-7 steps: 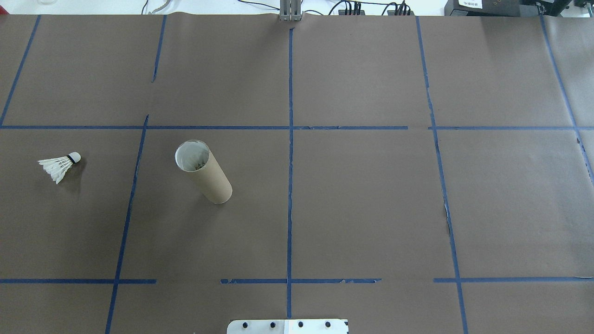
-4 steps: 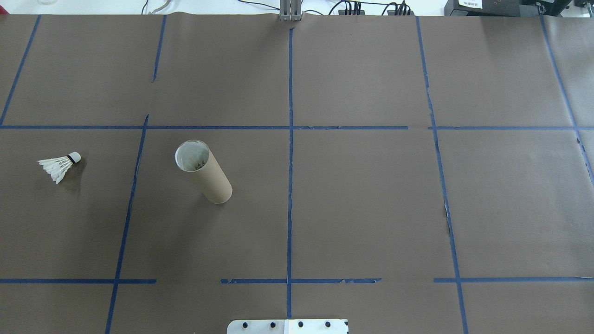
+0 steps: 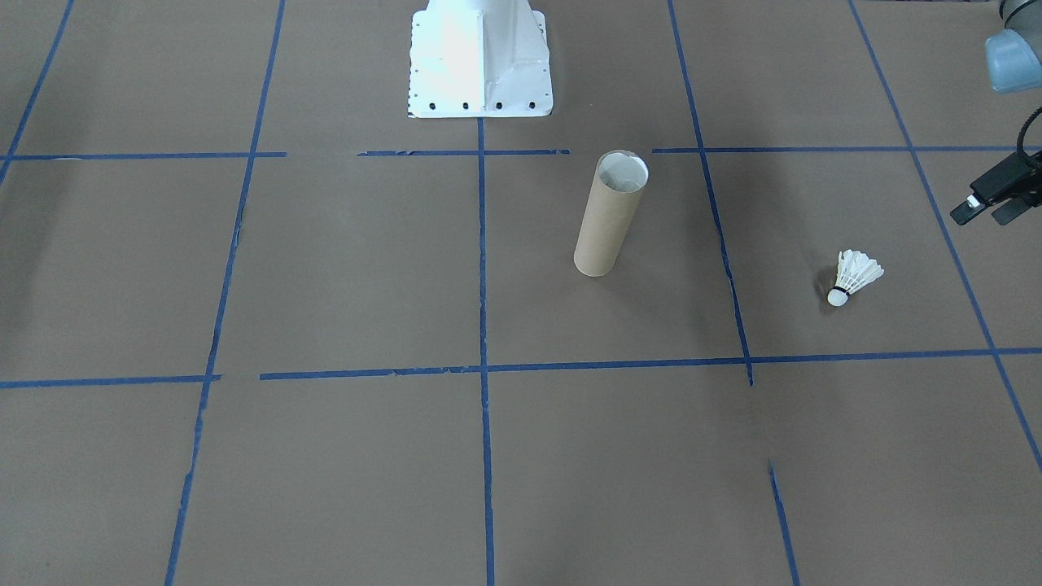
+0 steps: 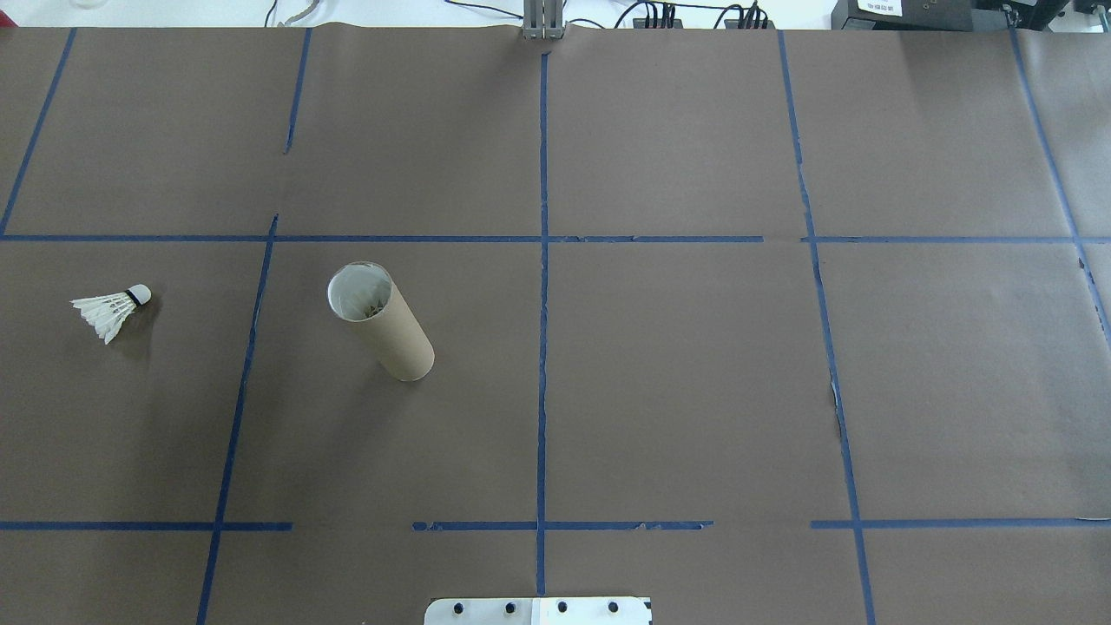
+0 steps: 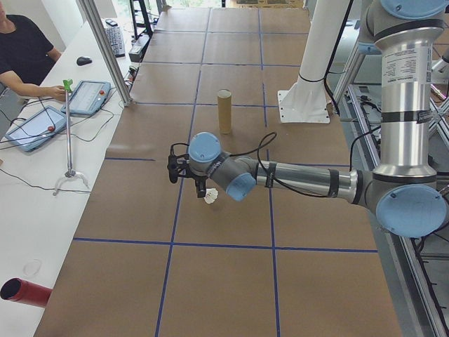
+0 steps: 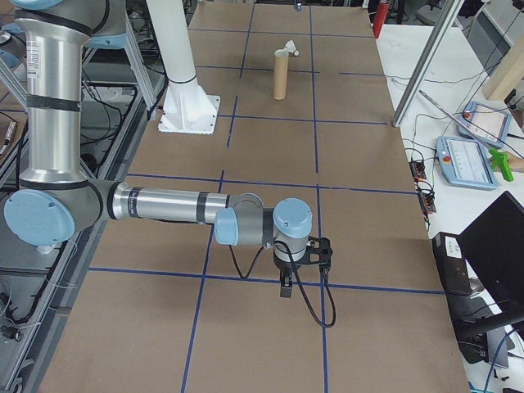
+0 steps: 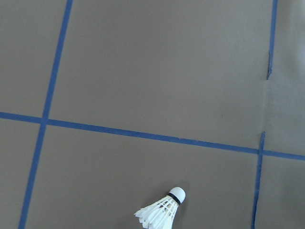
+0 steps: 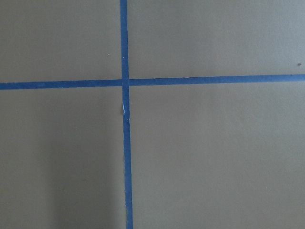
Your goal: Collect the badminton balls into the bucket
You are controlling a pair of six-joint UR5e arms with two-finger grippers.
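The shuttlecock (image 4: 113, 311) lies on its side on the brown paper that covers the counter (image 4: 677, 373), far out on the robot's left, with its rounded cork tip toward the cardboard tube (image 4: 382, 321) and its feather skirt fanned away from it. The tube stands upright and well apart from the shuttlecock, a blue tape line (image 4: 247, 347) running between the two. Its mouth is open and its white inside shows, with something pale and feathery visible deep within.

In the front-facing view, the left pincer (image 3: 989, 202) enters at the edge of the picture, above the counter and near the shuttlecock (image 3: 853, 277) but not touching it. Its fingers are wide open. The left wrist camera looks down on the shuttlecock (image 7: 161, 212) at the bottom of its picture.

The right pincer (image 6: 299, 270) shows only in the right side view, high over a tape crossing, far from the tube (image 6: 282, 74); whether it is open or closed cannot be told.

The white pedestal base (image 3: 479, 61) is bolted to the counter.
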